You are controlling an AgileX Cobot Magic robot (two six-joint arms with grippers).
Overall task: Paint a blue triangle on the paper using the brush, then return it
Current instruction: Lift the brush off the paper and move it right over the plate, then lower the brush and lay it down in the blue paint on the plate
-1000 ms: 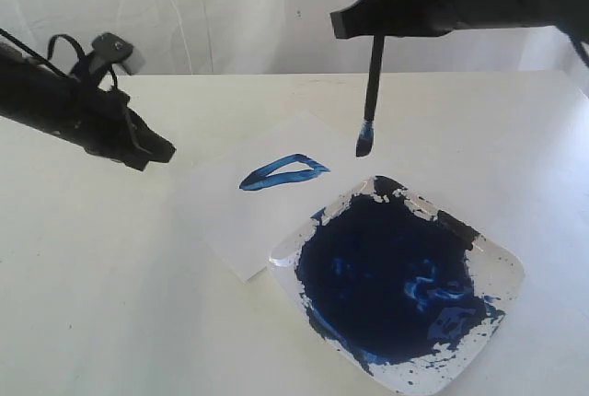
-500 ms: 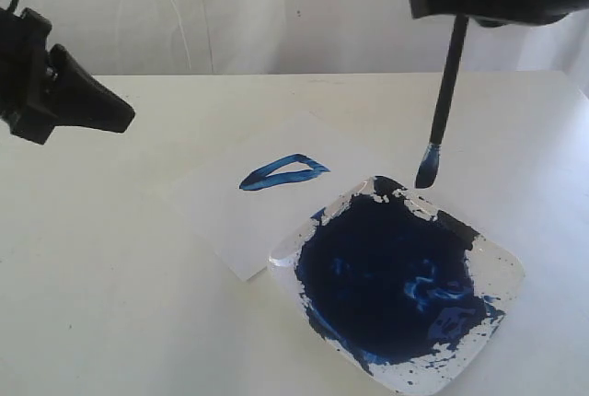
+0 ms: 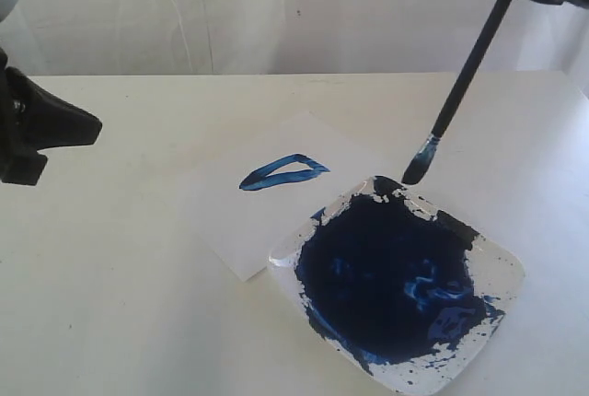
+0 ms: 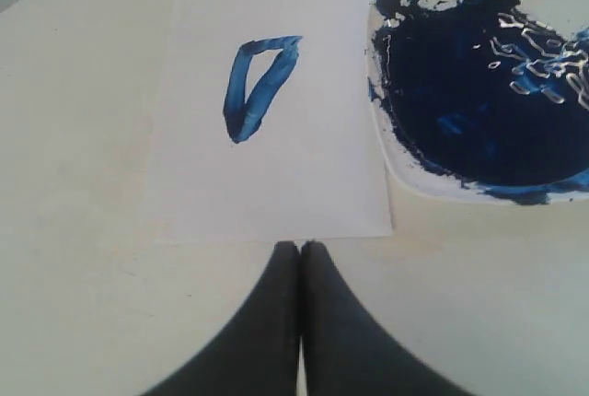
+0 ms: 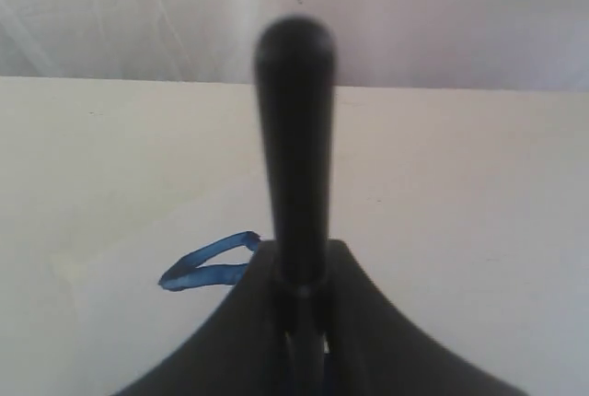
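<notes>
blue triangle is sitting mid-sheet on the paper: small, flattened, elongated outline in wet blue strokes, inside mostly bare white. paper is lying flat on the table, w/ the dish just beside one edge; can't tell if they're overlapping. Dark paint pool is filling most of the dish.

brush: thin black handle, silver ferrule, blue-stained tip. It's hanging tilted, bristles down, tip right by the dish's far rim and clear of paper + triangle. Can't tell if the tip is touching the rim.

right gripper is sitting at the top-right edge of the ext view, mostly cropped. Wrist cam is showing its fingers clamping the brush handle, handle butt end pointing at the cam.

left gripper is hovering on the left of the ext view, well apart from the paper. Its wrist cam is showing both fingers pressed together, nothing between them, tips aiming toward a paper edge.
</notes>
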